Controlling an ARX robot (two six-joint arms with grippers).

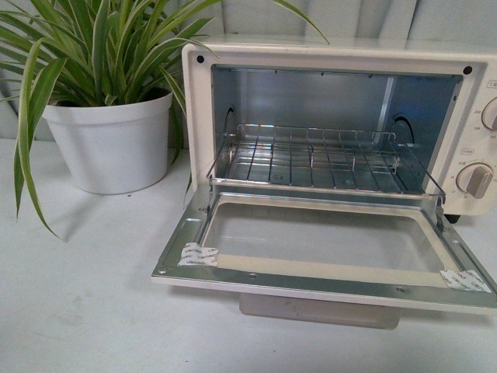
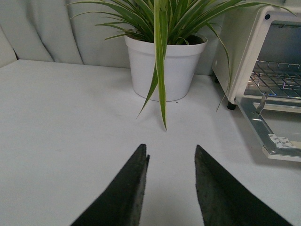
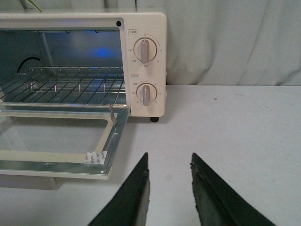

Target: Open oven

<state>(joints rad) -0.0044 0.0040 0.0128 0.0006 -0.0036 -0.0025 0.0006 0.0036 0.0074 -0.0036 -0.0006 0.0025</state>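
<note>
Oven (image 1: pixel 326 116) door (image 1: pixel 318 249) lies folded flat open, both arms' jaws empty.

Boxy cream-white oven (image 1: pixel 342 116) standing on the white surface, door (image 1: pixel 322 249) swung fully down and lying roughly level in front of the cavity. Glass window set in the door's metal frame, with a small white sticker near each of the 2 outer corners. Bar handle (image 1: pixel 318 309) just showing beneath the door's outer edge. Bright metal cavity, open and lit, with the wire rack (image 1: pixel 311 159) seated level inside and slim hinge arms linking door to body at both sides. 2 round knobs (image 3: pixel 146 51) stacked one above the other on the cream panel beside the opening, pointers upright. Black foot (image 3: pixel 154 119) under the knob-side corner.
</note>
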